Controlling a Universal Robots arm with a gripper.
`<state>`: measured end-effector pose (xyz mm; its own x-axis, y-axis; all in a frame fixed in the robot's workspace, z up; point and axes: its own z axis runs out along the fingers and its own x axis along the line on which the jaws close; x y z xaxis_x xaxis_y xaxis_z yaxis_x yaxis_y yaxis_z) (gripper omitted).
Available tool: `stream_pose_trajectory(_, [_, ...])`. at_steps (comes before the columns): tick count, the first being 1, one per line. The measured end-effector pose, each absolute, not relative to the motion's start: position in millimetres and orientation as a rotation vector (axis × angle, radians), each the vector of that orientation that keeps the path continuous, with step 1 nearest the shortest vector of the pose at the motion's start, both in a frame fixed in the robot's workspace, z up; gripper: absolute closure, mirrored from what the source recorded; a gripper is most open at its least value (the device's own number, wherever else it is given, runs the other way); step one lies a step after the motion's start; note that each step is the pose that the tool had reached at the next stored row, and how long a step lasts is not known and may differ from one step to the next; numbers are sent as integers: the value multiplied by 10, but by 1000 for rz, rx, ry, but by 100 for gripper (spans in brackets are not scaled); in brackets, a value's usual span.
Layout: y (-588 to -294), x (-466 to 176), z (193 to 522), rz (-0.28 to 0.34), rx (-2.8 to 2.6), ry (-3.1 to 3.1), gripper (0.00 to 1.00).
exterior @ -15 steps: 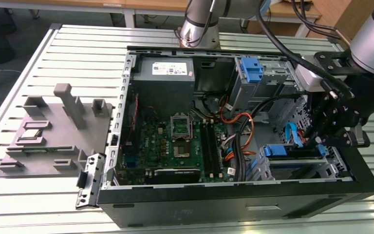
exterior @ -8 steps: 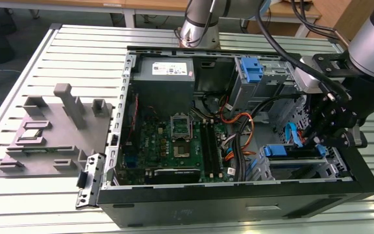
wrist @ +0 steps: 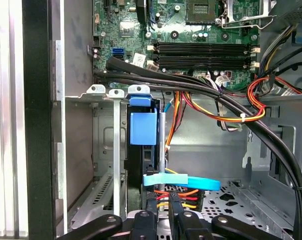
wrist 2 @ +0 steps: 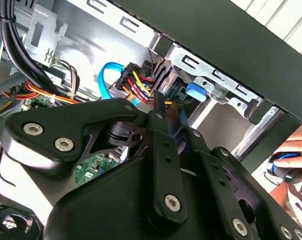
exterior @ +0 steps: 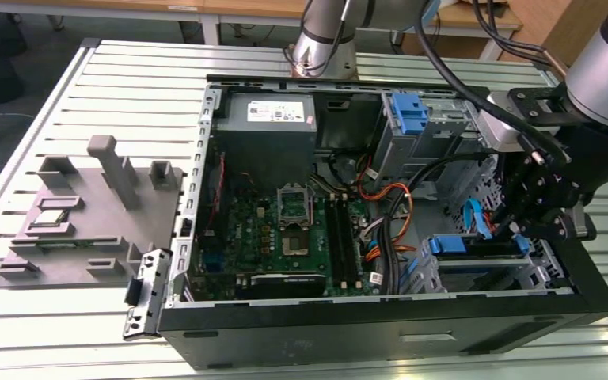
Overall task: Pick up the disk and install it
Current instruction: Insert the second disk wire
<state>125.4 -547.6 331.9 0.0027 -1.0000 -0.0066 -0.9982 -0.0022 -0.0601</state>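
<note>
Black linkage of the end effector (wrist 2: 163,102) lies closest in both wrist views, pointed down into the drive cage; whether it is parted or clamped on anything I cannot tell. Across the exterior view from its left: a grey moulded fixture (exterior: 93,206) sits on the slatted tabletop (exterior: 124,79), then the open computer case (exterior: 389,332) with its motherboard (exterior: 283,237), then the drive cage at the exterior view's right, where the disk (exterior: 473,247) stands on edge in its slot under the end effector. In the first wrist view the disk (wrist: 136,160) appears partly seated, its blue rail tab (wrist: 142,127) near the cage mouth. A blue flat cable (wrist: 181,181) and a red, orange and yellow wire bundle (wrist: 173,192) cross just beside the tool, so a push or withdrawal could likely snag or unplug them. A tilted disk might bind in its rails. A person's hand (wrist 2: 298,145) outside the case wall risks being struck.
</note>
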Motion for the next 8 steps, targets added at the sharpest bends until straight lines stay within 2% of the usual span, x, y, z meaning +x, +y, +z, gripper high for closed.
stream_pose_trajectory(8, [-5476,1254,3418,-58,-2190,2185,76])
